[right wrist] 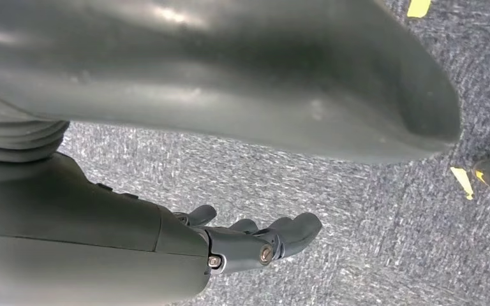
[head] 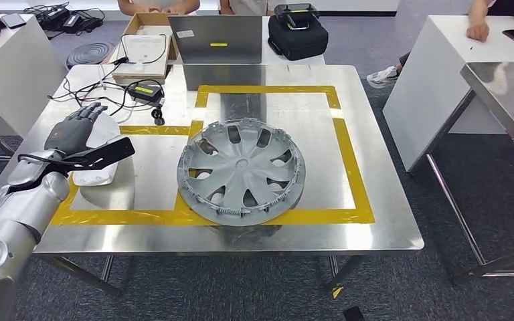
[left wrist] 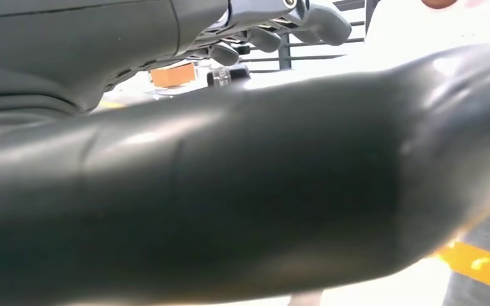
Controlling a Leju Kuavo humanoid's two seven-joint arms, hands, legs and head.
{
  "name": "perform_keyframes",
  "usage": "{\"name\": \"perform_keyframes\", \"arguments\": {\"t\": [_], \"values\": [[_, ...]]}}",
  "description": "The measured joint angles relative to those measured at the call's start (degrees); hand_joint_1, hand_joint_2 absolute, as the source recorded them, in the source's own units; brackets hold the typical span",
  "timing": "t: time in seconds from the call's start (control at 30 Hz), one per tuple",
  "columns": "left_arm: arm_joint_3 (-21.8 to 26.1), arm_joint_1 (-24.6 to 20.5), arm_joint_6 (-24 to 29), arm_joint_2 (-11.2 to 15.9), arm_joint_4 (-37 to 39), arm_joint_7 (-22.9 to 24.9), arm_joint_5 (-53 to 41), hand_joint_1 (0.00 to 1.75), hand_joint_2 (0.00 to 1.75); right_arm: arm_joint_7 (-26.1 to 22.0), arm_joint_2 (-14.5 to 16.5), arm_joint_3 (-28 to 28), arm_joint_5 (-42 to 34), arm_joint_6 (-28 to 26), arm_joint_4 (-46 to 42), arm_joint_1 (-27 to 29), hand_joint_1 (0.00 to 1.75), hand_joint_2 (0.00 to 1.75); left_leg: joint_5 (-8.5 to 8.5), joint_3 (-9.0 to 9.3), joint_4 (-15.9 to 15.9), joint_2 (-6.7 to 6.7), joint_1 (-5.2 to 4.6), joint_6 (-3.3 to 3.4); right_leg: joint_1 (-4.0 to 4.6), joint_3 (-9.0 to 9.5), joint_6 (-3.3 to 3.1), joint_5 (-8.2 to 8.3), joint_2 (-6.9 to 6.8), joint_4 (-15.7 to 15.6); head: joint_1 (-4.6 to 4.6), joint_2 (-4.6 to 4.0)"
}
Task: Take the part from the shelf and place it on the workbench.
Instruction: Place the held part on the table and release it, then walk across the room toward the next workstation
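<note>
Nearest my head camera: silver left forearm rising from the lower left corner, smooth metal shell, ending in the left hand (head: 73,130). Dark grey fingers (head: 92,111) spread flat and apart above the desk's left edge, gripping nothing. Left wrist view is mostly a blurred dark thumb; beyond it I make out fingertips (left wrist: 322,19), loosely extended.

Right hand (right wrist: 255,239) hangs over speckled grey carpet (right wrist: 370,210); fingers loosely curled, apart, empty. A big smooth grey thumb blocks the upper part of that view.

Under the left hand, a pale shallow tray-like piece (head: 100,170), partly covered by the wrist; I can't tell what it is.

The part, a grey plastic wheel cover (head: 241,170), round, spoked with oval cut-outs and a clipped rim, lies flat on the desk (head: 375,227), overlapping the near strip of a yellow tape rectangle (head: 351,167).

Desk is brushed stainless steel, reflective. Far side: black cables (head: 90,90), a small black box with a yellow label (head: 144,91), an open cardboard box (head: 148,40), a grey laptop (head: 215,39), a black bag (head: 298,33). White tables flank; people are cut off at the top edge.
</note>
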Motion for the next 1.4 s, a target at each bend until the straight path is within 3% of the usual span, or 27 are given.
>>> {"name": "perform_keyframes", "arguments": {"t": [0.07,0.1,0.13,0.17,0.23,0.27,0.3,0.4,0.47,0.57,0.6,0.63,0.67,0.73,0.8,0.83,0.93,1.0,1.07,1.1,1.13,1.17,1.2,1.3,1.33,1.4], "values": [[0.0,0.0,0.0,-0.1,0.0,0.0,0.0,0.0,0.0,-0.1,0.0,0.0,-0.1,0.0,0.0,0.0,0.0,0.0,0.76,-1.17,0.1,0.05,-0.04,0.3,-0.04,-2.65,0.41,-4.54,-0.01,7.6,0.1,0.0],[0.0,0.0,0.0,-0.2,0.0,0.0,0.0,0.0,0.0,-0.1,0.0,0.0,-0.1,-0.1,0.0,0.0,0.0,0.0,1.13,-1.79,0.2,0.05,-0.05,0.31,-0.05,-3.23,0.54,-5.62,-0.01,10.1,0.09,0.0],[0.0,0.1,0.0,-0.2,0.0,0.0,0.0,0.0,0.0,-0.2,0.0,0.0,-0.2,-0.1,0.0,0.0,0.0,0.0,1.45,-2.35,0.4,0.04,-0.05,0.26,-0.05,-2.68,0.58,-5.52,-0.01,10.4,0.11,0.0],[0.0,0.1,0.0,-0.3,0.0,0.0,0.0,0.0,0.0,-0.3,0.0,-0.1,-0.2,-0.1,0.0,0.0,0.0,0.0,1.75,-2.87,0.5,0.02,-0.03,0.15,-0.06,-0.93,0.56,-4.56,-0.02,8.4,0.11,0.0],[0.0,0.1,0.0,-0.3,0.0,-0.1,-0.1,0.0,0.0,-0.5,0.0,-0.1,-0.2,-0.2,0.0,0.0,0.0,0.0,2.29,-3.71,0.9,-0.01,-0.04,-0.27,0.0,4.58,0.2,-2.27,-0.03,0.4,0.11,0.0],[0.0,0.1,0.0,-0.3,0.0,-0.1,-0.1,0.0,0.0,-0.6,0.0,-0.1,-0.2,-0.2,0.0,-0.1,0.0,0.0,2.54,-3.96,1.0,-0.01,-0.06,-0.56,0.15,6.46,-0.12,-1.34,0.0,-2.6,0.08,0.0],[0.0,0.0,0.0,-0.3,0.0,-0.1,-0.1,0.0,0.0,-0.6,0.0,-0.1,-0.2,-0.3,0.0,-0.1,0.0,0.0,2.79,-4.12,1.1,-0.01,-0.1,-0.89,0.3,7.46,-0.49,-0.99,0.04,-4.5,0.08,0.0],[0.0,-0.1,-0.3,-0.3,0.0,-0.2,-0.1,0.0,0.0,-0.6,0.0,-0.1,-0.2,-0.3,0.0,-0.1,0.0,0.0,3.55,-4.42,1.0,-0.06,-0.14,-1.95,0.37,6.95,-1.72,-0.22,-0.01,-5.2,0.07,0.0],[0.0,-0.2,-0.4,-0.2,0.0,-0.2,-0.1,0.0,0.0,-0.6,0.0,-0.1,-0.2,-0.3,0.0,-0.1,0.0,0.0,1.67,-5.41,2.6,-0.09,-0.08,-2.52,0.06,6.31,-2.64,0.78,-0.17,-5.6,0.0,0.0],[0.0,-0.3,-0.5,-0.1,0.1,-0.1,-0.1,0.0,0.0,-0.6,0.0,-0.1,-0.3,-0.3,0.0,-0.1,0.0,0.0,-5.45,-8.42,12.2,-0.09,0.11,-3.22,-0.05,4.7,-3.13,2.21,-0.24,-5.7,-0.12,0.0],[0.0,-0.2,-0.5,-0.1,0.2,-0.1,-0.1,0.0,0.0,-0.6,0.0,-0.1,-0.3,-0.3,0.0,0.0,0.0,0.0,-6.76,-8.96,15.2,-0.09,0.16,-3.38,-0.04,4.11,-3.09,2.65,-0.26,-5.7,-0.11,0.0],[0.0,-0.2,-0.6,-0.1,0.2,-0.1,-0.1,0.0,0.0,-0.6,0.0,-0.1,-0.3,-0.3,0.0,0.0,0.0,0.0,-6.98,-8.68,16.6,-0.08,0.2,-3.45,-0.05,3.52,-3.02,3.08,-0.28,-5.6,-0.11,0.0],[0.0,-0.2,-0.6,-0.2,0.3,0.0,-0.1,0.0,0.0,-0.7,0.0,-0.1,-0.3,-0.3,0.0,0.0,0.0,0.0,-6.27,-7.4,15.9,-0.07,0.24,-3.46,-0.06,2.97,-2.9,3.48,-0.29,-5.5,-0.11,0.0],[0.0,-0.2,-0.6,-0.2,0.3,0.1,-0.1,0.0,0.0,-0.7,0.1,-0.1,-0.3,-0.3,0.0,-0.1,0.0,0.0,-4.27,-2.2,9.1,-0.04,0.34,-3.41,-0.12,2.12,-2.5,4.15,-0.32,-5.4,-0.11,0.0],[0.0,-0.4,-0.6,-0.2,0.2,0.1,-0.1,0.0,0.0,-0.8,0.1,-0.1,-0.2,-0.3,0.0,-0.1,0.0,0.0,-3.63,2.24,2.7,-0.19,0.12,-2.94,-0.09,1.66,-1.86,4.77,-0.3,-5.3,-0.08,0.0],[0.0,-0.5,-0.6,-0.2,0.2,0.2,-0.1,0.0,0.0,-0.8,0.1,-0.1,-0.2,-0.3,0.0,-0.1,0.0,0.0,-3.78,3.03,1.3,-0.31,-0.02,-2.57,-0.05,1.54,-1.51,5.12,-0.28,-5.2,-0.09,0.0],[0.0,-0.6,-0.6,-0.3,0.2,0.3,-0.2,0.0,0.0,-0.8,0.1,-0.1,-0.2,-0.3,0.0,0.0,0.0,0.0,-2.95,2.49,0.9,-0.39,-0.13,-1.1,-0.09,1.16,-0.41,5.7,-0.15,-5.3,-0.12,0.0],[0.0,-0.7,-0.6,-0.5,0.2,0.3,-0.2,0.0,0.0,-0.8,0.1,-0.1,-0.2,-0.3,0.0,0.0,0.0,0.0,-1.98,1.64,0.6,-0.27,0.02,-0.1,-0.17,-0.18,0.17,2.96,-0.1,-2.4,-0.04,0.0],[0.0,-0.7,-0.6,-0.5,0.2,0.3,-0.2,0.0,0.0,-0.8,0.1,-0.1,-0.2,-0.3,0.0,0.0,0.0,0.0,-1.05,0.44,0.7,-0.22,-0.05,0.41,-0.19,-2.69,0.49,-2.08,-0.11,4.8,0.06,0.0],[0.0,-0.7,-0.6,-0.5,0.2,0.3,-0.2,0.0,0.0,-0.8,0.1,-0.1,-0.2,-0.3,0.0,0.0,0.0,0.0,-0.59,-0.21,0.7,-0.22,-0.14,0.5,-0.18,-3.7,0.56,-3.84,-0.11,8.4,0.08,0.0],[0.0,-0.6,-0.6,-0.5,0.3,0.3,-0.2,0.0,0.0,-0.8,0.1,-0.1,-0.2,-0.3,0.0,0.0,0.0,0.0,-0.14,-0.84,0.8,-0.24,-0.22,0.54,-0.16,-3.96,0.52,-4.49,-0.1,10.5,0.09,0.0],[0.0,-0.5,-0.6,-0.5,0.3,0.3,-0.2,0.0,0.0,-0.8,0.1,-0.1,-0.2,-0.3,0.0,0.0,0.0,0.0,0.27,-1.4,0.8,-0.27,-0.29,0.51,-0.1,-3.18,0.38,-4.05,-0.1,10.6,0.1,0.0],[0.0,-0.5,-0.6,-0.5,0.3,0.3,-0.2,0.0,0.0,-0.8,0.1,-0.1,-0.2,-0.3,0.0,0.0,0.0,0.0,0.63,-1.86,0.9,-0.3,-0.35,0.44,0.0,-1.2,0.13,-2.83,-0.1,8.3,0.11,0.0],[0.0,-0.5,-0.6,-0.4,0.2,0.2,-0.2,0.0,0.0,-0.9,0.0,-0.1,0.0,-0.3,0.0,-0.1,0.0,0.0,1.51,-2.61,1.0,-0.27,-0.48,-0.1,0.63,6.6,-1.01,-0.21,-0.11,-3.1,0.09,0.0],[0.0,-0.6,-0.7,-0.4,0.2,0.1,-0.2,0.0,0.0,-0.9,0.0,-0.1,0.0,-0.3,0.0,-0.2,0.0,0.0,1.79,-2.71,1.0,-0.24,-0.48,-0.4,0.85,7.72,-1.34,-0.16,-0.12,-5.1,0.12,0.0],[0.0,-0.6,-0.8,-0.4,0.2,-0.2,-0.3,0.0,0.0,-1.0,-0.1,-0.1,0.0,-0.3,0.0,-0.2,0.0,0.0,2.45,-2.85,0.8,-0.22,-0.49,-1.11,1.0,7.59,-1.84,0.25,-0.13,-5.9,0.15,0.0]]}}
